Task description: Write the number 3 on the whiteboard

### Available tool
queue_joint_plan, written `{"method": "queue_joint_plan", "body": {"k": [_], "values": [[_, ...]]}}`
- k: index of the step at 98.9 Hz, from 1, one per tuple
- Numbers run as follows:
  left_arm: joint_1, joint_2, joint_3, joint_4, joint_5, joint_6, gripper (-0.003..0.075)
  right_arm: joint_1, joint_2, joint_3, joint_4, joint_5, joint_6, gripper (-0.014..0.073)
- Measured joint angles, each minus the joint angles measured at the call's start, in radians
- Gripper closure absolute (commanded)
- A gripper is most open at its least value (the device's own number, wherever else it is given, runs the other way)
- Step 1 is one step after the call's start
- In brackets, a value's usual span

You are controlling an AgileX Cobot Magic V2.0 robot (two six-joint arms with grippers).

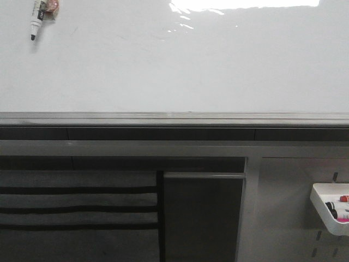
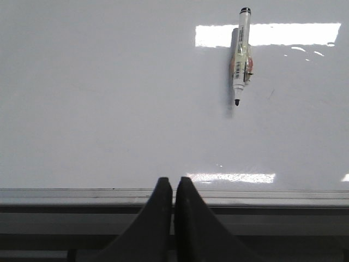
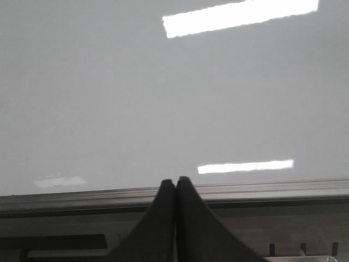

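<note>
Only the front view shows the whole setting: the whiteboard [image 1: 174, 60] fills the upper half of the frame, with a marker [image 1: 37, 19] stuck at its upper left, tip down. Neither arm appears there. The left wrist view shows the same marker [image 2: 240, 54] at its upper right, hanging upright against the board [image 2: 109, 98], and the left gripper [image 2: 173, 188] at the bottom centre, its dark fingers [image 2: 158, 218] pressed together with nothing between them. The right wrist view shows only bare board [image 3: 109, 98] with glare strips, and the right gripper [image 3: 175, 188], likewise clenched on nothing.

The board carries no digit in any view; its surface is blank apart from faint smudges.

Below the board in the front view runs a grey rail [image 1: 174, 117], then dark shelving at lower left and a grey pegboard [image 1: 283, 218] at lower right, holding a white tray [image 1: 323, 210] with a few markers inside. Nothing stands between either gripper and the board. The board is glossy, with bright ceiling-light reflections along its top edge.
</note>
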Motion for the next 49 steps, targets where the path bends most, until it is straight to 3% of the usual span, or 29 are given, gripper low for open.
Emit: {"method": "queue_joint_plan", "body": {"k": [26, 49], "values": [[0.0, 0.0, -0.002, -0.008, -0.014, 0.0, 0.0738, 0.0, 0.0, 0.0, 0.022, -0.009, 0.0, 0.066], [0.0, 0.0, -0.159, -0.057, 0.071, 0.0, 0.0738, 0.0, 0.004, -0.186, 0.024, 0.197, -0.004, 0.066]]}}
